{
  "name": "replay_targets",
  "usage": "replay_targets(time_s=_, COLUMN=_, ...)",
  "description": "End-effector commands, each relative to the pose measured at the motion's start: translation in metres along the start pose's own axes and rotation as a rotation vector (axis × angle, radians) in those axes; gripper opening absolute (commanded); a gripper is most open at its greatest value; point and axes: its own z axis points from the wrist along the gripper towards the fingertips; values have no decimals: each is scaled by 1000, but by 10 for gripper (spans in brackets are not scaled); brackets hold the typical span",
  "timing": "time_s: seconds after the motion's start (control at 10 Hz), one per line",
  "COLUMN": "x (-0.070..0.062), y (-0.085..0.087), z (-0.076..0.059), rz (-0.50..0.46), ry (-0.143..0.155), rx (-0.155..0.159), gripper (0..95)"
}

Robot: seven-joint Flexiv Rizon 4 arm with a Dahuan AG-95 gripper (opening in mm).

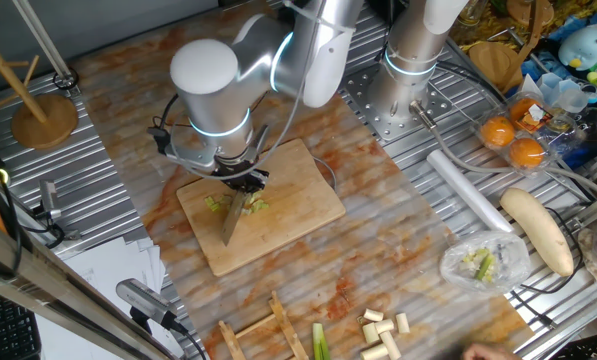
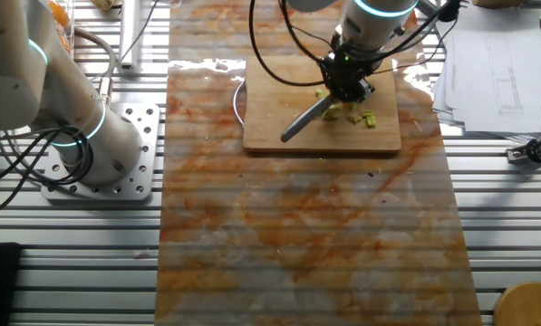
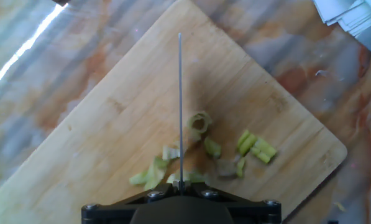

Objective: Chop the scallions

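Small yellow-green chopped scallions [image 3: 257, 148] lie scattered on the wooden board [image 3: 104, 118], with one ring-shaped piece [image 3: 199, 122] beside the blade. My gripper [image 3: 180, 186] is shut on a knife [image 3: 179, 99], seen edge-on as a thin line running up the board. From the side, the gripper [image 1: 242, 182] hovers over the board [image 1: 288, 222] with the knife [image 1: 232, 220] angled down among the scallions [image 1: 259, 204]. In the other fixed view the knife [image 2: 304, 119] slants left of the scallions [image 2: 364, 115]. Short pale cut chunks [image 1: 382, 331] lie off the board near the table's front edge.
A clear bag [image 1: 483, 262] with green bits, a large pale banana-shaped vegetable [image 1: 538, 230], a white roll [image 1: 466, 188] and boxed oranges [image 1: 513, 140] sit to the right. A wooden stand [image 1: 43, 118] is at the left. A second arm's base [image 2: 98, 149] and papers [image 2: 497, 54] flank the mat.
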Motion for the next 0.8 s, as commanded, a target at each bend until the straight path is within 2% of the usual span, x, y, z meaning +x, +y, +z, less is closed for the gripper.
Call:
replay_targets(time_s=0.1, x=-6, y=-2, z=8, rz=7, ry=-15, rx=11, gripper=0)
replay_targets(time_s=0.4, x=-16, y=0, z=6, rz=32, ry=-12, rx=8, gripper=0)
replay_targets(time_s=0.7, x=-27, y=0, z=9, rz=57, ry=-33, rx=0, gripper=0)
replay_targets(time_s=0.8, x=-33, y=3, z=3, rz=63, ry=-25, rx=3, gripper=0)
